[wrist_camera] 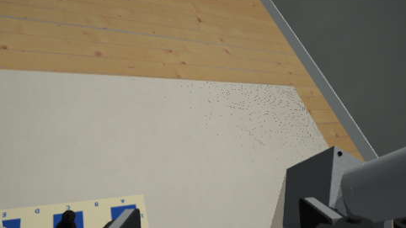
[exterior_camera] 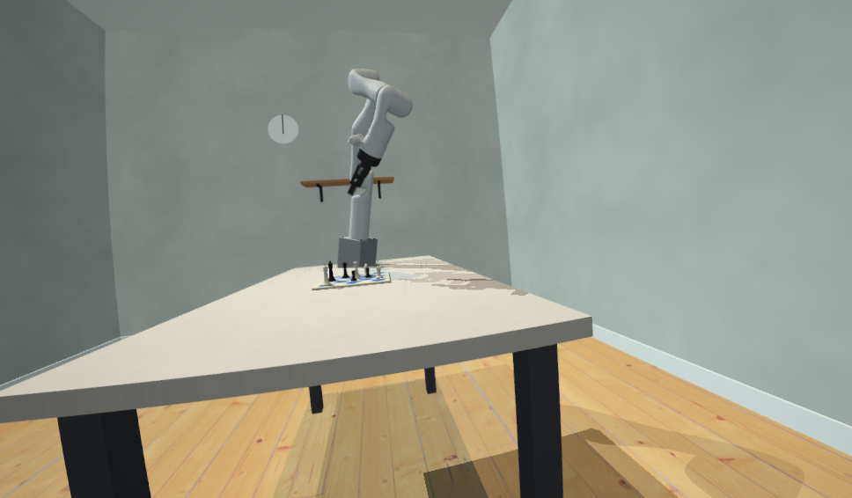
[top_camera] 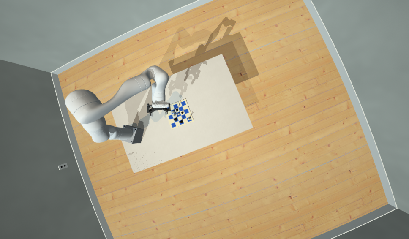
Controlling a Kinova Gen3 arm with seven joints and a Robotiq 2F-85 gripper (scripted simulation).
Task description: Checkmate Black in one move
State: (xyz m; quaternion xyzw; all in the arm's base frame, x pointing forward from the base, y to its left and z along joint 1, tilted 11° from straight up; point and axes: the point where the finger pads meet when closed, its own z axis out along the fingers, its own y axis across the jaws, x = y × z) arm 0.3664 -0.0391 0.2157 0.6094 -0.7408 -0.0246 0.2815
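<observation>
A small blue-and-cream chessboard [top_camera: 180,113] lies on the white table, with several black and white pieces standing on it. It shows in the exterior view [exterior_camera: 352,279] in front of the arm's base. My gripper [exterior_camera: 356,182] is open and empty, high above the table near the board's edge on the arm's side; in the overhead view [top_camera: 151,109] it sits just beside the board. In the wrist view only the board's lettered corner [wrist_camera: 84,211] and the top of one black piece [wrist_camera: 67,218] show at the bottom edge. A dark fingertip [wrist_camera: 124,219] shows beside them.
The arm's grey base block [top_camera: 133,134] stands on the table near the board and shows in the wrist view [wrist_camera: 320,184]. A wooden shelf [exterior_camera: 345,182] hangs on the back wall. The table edge runs close behind the base.
</observation>
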